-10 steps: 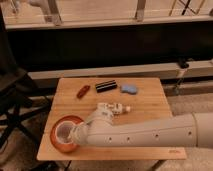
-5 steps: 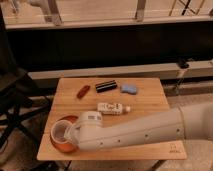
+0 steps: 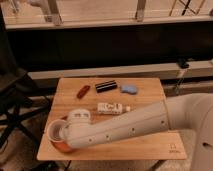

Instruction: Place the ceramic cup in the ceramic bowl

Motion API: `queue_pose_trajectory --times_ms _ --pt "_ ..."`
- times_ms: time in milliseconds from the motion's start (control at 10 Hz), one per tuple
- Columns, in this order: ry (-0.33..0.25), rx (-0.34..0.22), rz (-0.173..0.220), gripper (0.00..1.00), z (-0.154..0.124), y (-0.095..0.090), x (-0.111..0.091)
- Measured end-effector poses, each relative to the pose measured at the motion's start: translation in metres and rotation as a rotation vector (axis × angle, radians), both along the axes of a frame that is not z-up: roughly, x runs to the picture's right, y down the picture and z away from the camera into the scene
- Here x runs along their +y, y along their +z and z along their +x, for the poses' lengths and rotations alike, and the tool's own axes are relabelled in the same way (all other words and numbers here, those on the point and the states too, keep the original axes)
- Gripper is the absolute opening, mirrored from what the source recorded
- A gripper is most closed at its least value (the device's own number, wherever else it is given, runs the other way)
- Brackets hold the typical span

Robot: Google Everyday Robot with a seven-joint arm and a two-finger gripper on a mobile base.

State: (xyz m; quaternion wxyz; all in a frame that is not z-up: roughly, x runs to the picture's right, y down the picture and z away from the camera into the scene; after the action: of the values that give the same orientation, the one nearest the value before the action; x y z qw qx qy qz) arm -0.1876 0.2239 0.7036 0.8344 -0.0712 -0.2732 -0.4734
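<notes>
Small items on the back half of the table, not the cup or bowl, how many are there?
4: red piece back left, black bar centre, blue lump right, white bottle nearer. The arm may hide more; its tool sits at the bowl.

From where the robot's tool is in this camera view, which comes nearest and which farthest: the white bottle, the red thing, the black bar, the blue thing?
The tool, shut, sits low at the table's front-left corner, over the ceramic bowl.
1. White bottle, mid-table, to the right.
2. Red thing, back left.
3. Black bar, back centre.
4. Blue thing, back right.
</notes>
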Motion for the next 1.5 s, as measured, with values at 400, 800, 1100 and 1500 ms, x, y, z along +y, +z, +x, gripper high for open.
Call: queue_pose_trajectory --times_ms 400,800,1100,1500 --pt "0.003 0.065 -0.009 0.00 -0.002 0.012 -0.010" --pt "0.011 0.123 -0.002 0.00 0.004 0.030 -0.020" --pt "0.003 0.146 -0.007 0.18 0.011 0.040 -0.019" --pt "-0.010 0.148 -0.009 0.55 0.013 0.042 -0.017"
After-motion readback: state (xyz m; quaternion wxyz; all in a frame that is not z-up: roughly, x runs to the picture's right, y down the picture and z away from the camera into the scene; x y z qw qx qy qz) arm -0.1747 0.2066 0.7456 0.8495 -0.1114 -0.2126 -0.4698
